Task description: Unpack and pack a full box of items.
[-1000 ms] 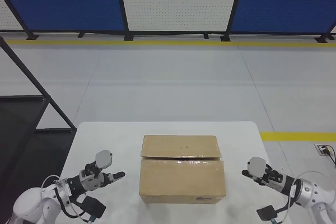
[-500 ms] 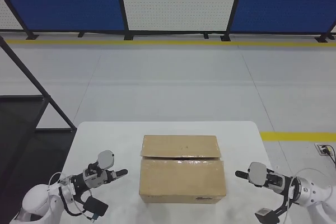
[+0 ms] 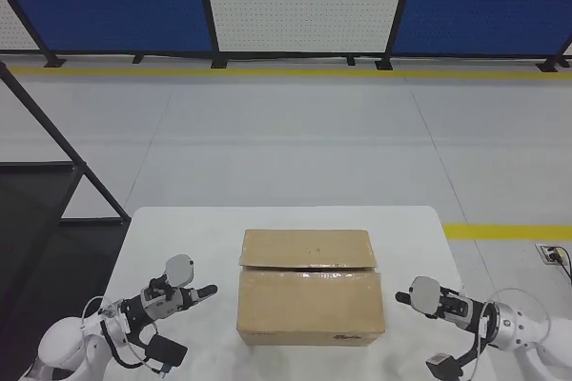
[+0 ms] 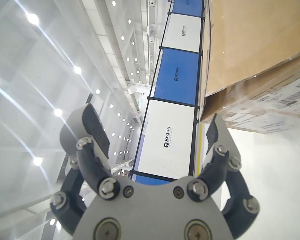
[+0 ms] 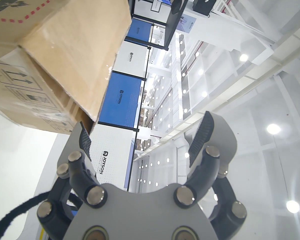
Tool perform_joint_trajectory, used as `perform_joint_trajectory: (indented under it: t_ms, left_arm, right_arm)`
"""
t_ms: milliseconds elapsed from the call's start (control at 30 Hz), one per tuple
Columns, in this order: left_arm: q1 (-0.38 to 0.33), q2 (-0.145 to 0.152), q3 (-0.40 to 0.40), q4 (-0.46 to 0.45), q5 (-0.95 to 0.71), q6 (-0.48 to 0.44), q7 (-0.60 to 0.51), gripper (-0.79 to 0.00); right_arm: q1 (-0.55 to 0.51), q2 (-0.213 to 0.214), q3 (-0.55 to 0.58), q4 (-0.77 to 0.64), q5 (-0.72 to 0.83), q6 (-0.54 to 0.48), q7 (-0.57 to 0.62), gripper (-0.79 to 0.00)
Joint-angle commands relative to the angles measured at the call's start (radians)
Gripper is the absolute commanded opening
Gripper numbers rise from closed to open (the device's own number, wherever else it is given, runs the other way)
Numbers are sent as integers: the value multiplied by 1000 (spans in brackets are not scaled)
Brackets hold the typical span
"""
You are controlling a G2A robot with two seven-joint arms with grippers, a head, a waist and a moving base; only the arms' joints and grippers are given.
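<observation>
A closed brown cardboard box point(image 3: 310, 286) stands in the middle of the white table point(image 3: 200, 229), its top flaps folded over. My left gripper point(image 3: 193, 285) sits low at the box's left side, a short gap away, open and holding nothing. In the left wrist view the left gripper point(image 4: 155, 128) points along the box's side flap point(image 4: 250, 33). My right gripper point(image 3: 412, 292) is open close to the box's right side. The right wrist view has the right gripper point(image 5: 145, 133) beside the box. The box's contents are hidden.
A black metal rack point(image 3: 24, 205) stands off the table's left edge. Blue and white partition panels point(image 3: 296, 24) line the far floor. Bare table lies behind the box and at both sides.
The right gripper has moved left toward the box's right side. The left gripper shifted slightly toward the box and has stayed put over the last half second. The box has not moved.
</observation>
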Motion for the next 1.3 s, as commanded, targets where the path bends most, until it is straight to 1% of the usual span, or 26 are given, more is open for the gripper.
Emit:
perform_joint_trajectory:
  t_ms: [0, 133, 233, 367, 700, 1067, 1267]
  left_arm:
    - [-20, 0, 14, 10, 44, 17, -19, 0]
    - [-71, -3, 58, 41, 103, 33, -40, 0]
    - [-105, -5, 86, 63, 123, 42, -33, 0]
    - [-127, -7, 106, 80, 122, 49, -30, 0]
    - [-129, -6, 119, 104, 79, 59, -18, 0]
    - [-118, -4, 114, 100, 61, 69, -47, 0]
    - [-118, -4, 114, 100, 61, 69, -47, 0]
  right_arm:
    - [20, 0, -18, 38, -17, 5, 10, 0]
    - [71, -2, -57, 115, -33, 7, 38, 0]
    - [96, -3, -74, 159, -23, 21, 58, 0]
    - [116, -3, -90, 188, 19, 46, 39, 0]
    - [139, -5, -136, 184, 121, 64, -24, 0]
    - [193, -9, -211, 201, 118, 53, -21, 0]
    - [213, -10, -230, 211, 161, 62, -57, 0]
